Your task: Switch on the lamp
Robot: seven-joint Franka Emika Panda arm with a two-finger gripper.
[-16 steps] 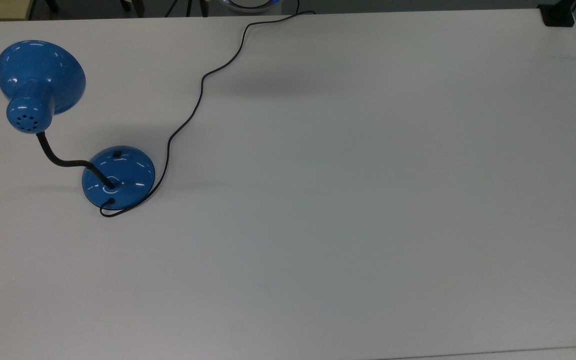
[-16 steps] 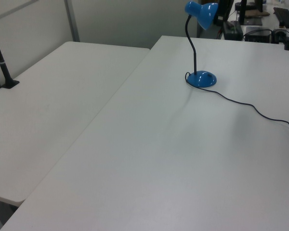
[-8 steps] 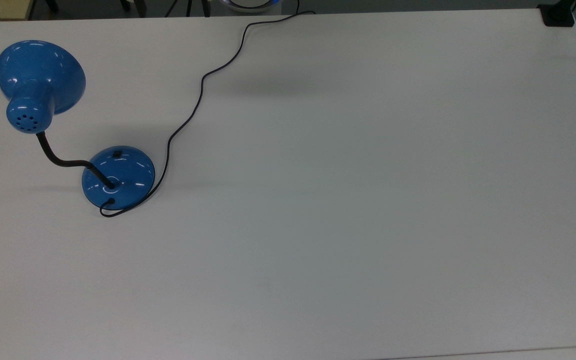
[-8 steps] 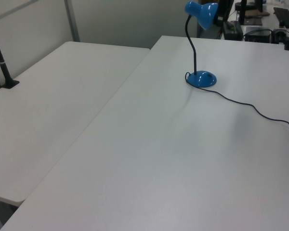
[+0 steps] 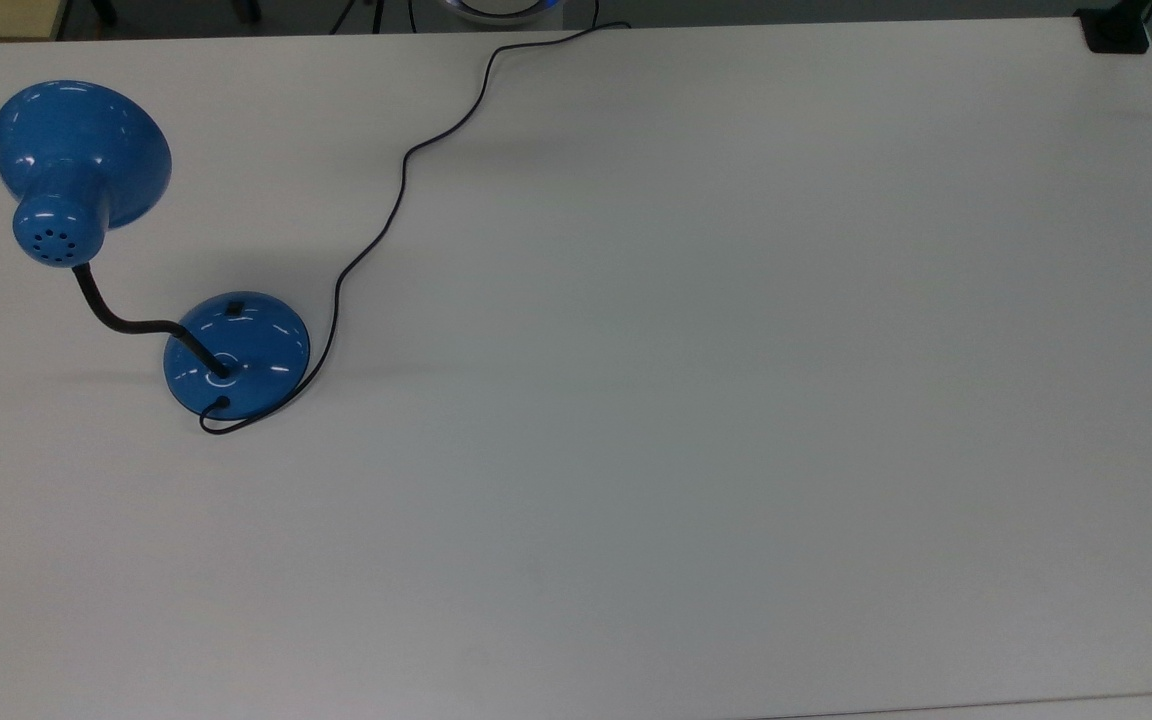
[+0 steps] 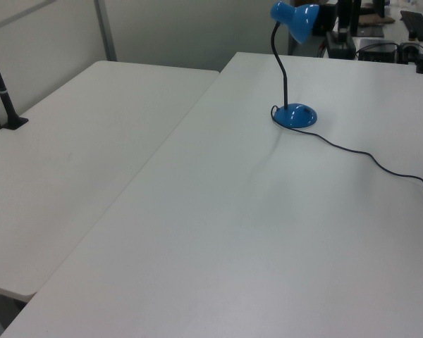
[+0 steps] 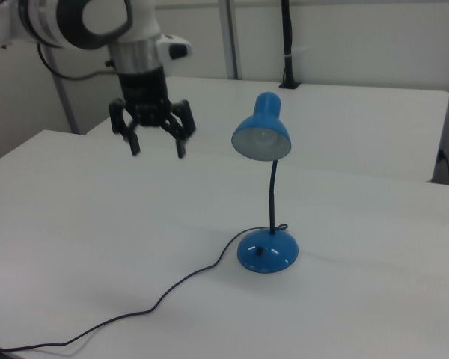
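My end effector [image 7: 158, 146] hung in the air at the upper left of the right view, pointing straight down. Its two black fingers [image 7: 181, 142] were spread wide apart, tips lowest, with nothing between them. Above them sat the dark knuckle block, then a silver-grey wrist collar, then my white arm [image 7: 75, 19] with its black joint ring, reaching in from the right view's top left corner. I touched nothing; the fingertips were well above the desk [image 7: 75, 224].

No readable text, labels or numbers anywhere (lamp [image 7: 263, 193] surfaces plain blue).
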